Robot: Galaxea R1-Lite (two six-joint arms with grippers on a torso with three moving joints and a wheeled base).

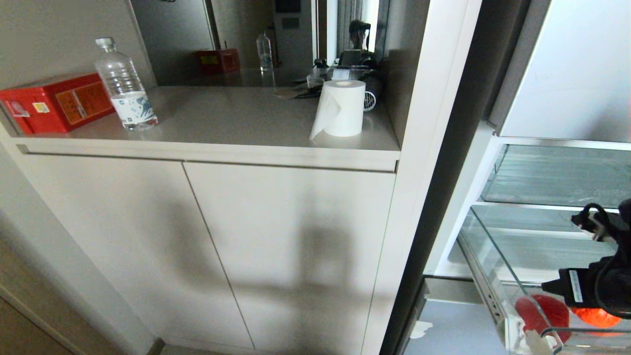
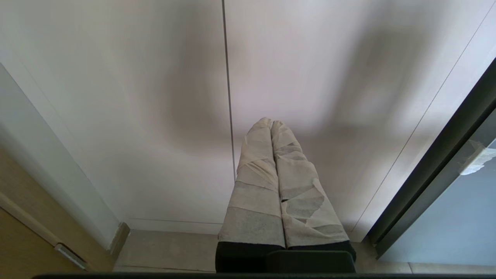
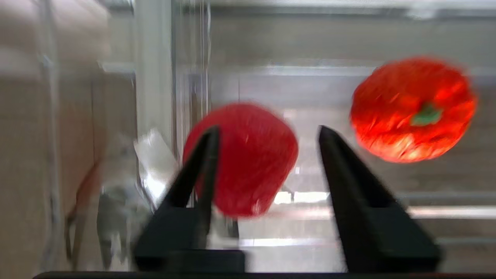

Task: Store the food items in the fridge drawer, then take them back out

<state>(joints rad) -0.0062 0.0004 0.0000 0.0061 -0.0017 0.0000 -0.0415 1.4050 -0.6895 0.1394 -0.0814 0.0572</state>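
Two food items lie in the pulled-out clear fridge drawer (image 1: 485, 276) at the lower right of the head view: a round red one (image 1: 540, 313) and an orange-red ribbed one (image 1: 596, 318). My right arm (image 1: 606, 286) reaches down over them. In the right wrist view my right gripper (image 3: 268, 130) is open just above the round red item (image 3: 248, 159), which sits against one finger with a gap to the other. The orange-red item with its green stem (image 3: 412, 110) lies off to one side. My left gripper (image 2: 270, 123), fingers wrapped in pale tape, is shut and empty before the cabinet doors.
A counter (image 1: 236, 123) to the left holds a red box (image 1: 56, 101), a water bottle (image 1: 125, 86) and a paper roll (image 1: 342, 108). White cabinet doors (image 1: 276, 246) stand below it. Another clear fridge bin (image 1: 557, 175) sits above the drawer.
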